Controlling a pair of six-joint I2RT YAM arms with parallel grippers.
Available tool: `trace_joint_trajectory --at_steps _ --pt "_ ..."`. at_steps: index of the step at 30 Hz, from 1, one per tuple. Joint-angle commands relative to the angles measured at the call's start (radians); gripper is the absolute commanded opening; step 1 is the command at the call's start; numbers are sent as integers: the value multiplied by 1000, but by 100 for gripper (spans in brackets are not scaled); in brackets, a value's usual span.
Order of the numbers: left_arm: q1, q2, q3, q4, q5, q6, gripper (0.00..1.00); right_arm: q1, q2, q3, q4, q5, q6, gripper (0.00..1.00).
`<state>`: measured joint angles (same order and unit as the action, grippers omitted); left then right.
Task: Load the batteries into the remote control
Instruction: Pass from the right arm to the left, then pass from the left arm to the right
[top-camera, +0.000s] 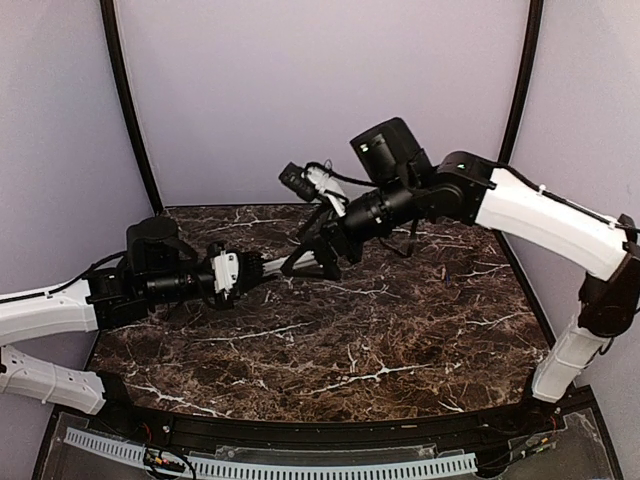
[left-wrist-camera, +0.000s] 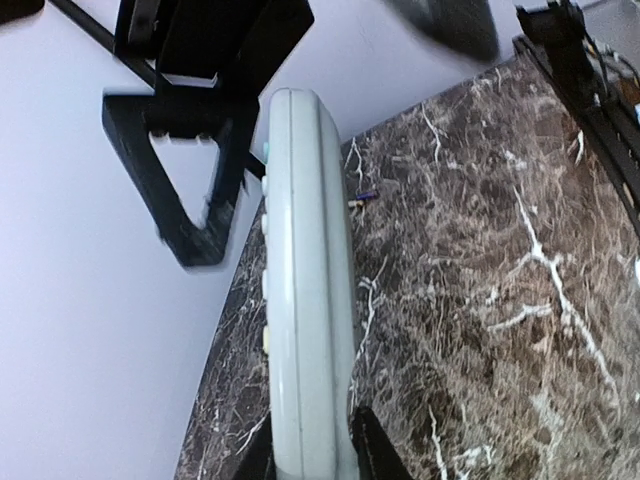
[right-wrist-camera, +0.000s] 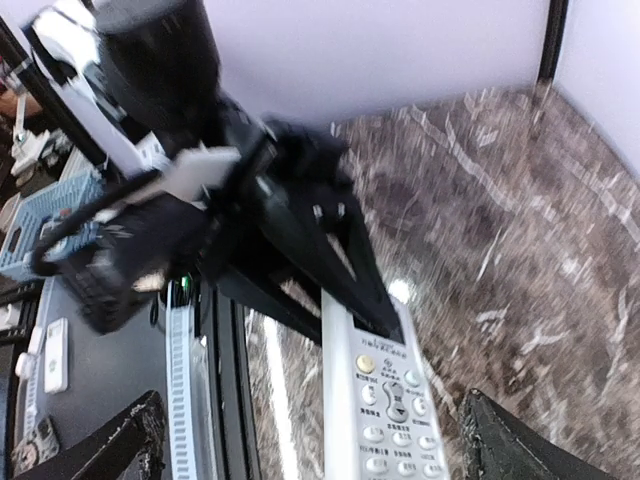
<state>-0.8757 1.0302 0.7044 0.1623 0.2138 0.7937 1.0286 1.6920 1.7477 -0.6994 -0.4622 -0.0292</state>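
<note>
Remote control (left-wrist-camera: 305, 300) is held in the air over the marble table (left-wrist-camera: 480, 300), pinched at its near end by the left gripper (left-wrist-camera: 315, 455). The dark fingers (left-wrist-camera: 375, 450) are closed on it from either side.

In the left wrist view the remote control is seen edge-on, its buttons showing only as small bumps along one side. Just past its far end a black triangular finger of the right gripper (right-wrist-camera: 315, 420) is seen, apart from the casing.

In the right wrist view the button face is seen instead, with rows of round keys. The right jaws are spread wide at the lower corners, the remote control lying between them with a gap on each side. This view is blurred.

In the top view only a short pale strip is visible between the two grippers, over the table slightly left of its middle.

A small purple object (left-wrist-camera: 362, 196) on the marble is shown by the left wrist view alone and cannot be identified.
</note>
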Motion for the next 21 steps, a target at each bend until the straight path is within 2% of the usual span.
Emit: trace_joint_trajectory --at_steps 1,6,10,12,16,21 --pt "-7 -28 30 52 64 -414 0 8 -207 -98 237 105 -28 99" --pt "-8 -94 -92 318 100 -826 0 7 -354 -332 486 148 -60 99" --pt "-8 -96 -188 546 169 -1024 0 7 -368 -421 615 134 -52 99" --pt "-8 -93 -225 642 194 -1063 0 7 -345 -427 642 101 -39 98" --pt "-7 -89 -240 704 223 -1083 0 8 -266 -389 633 7 -8 91" --pt "-8 -94 -250 771 242 -1101 0 7 -185 -352 614 -188 1 72"
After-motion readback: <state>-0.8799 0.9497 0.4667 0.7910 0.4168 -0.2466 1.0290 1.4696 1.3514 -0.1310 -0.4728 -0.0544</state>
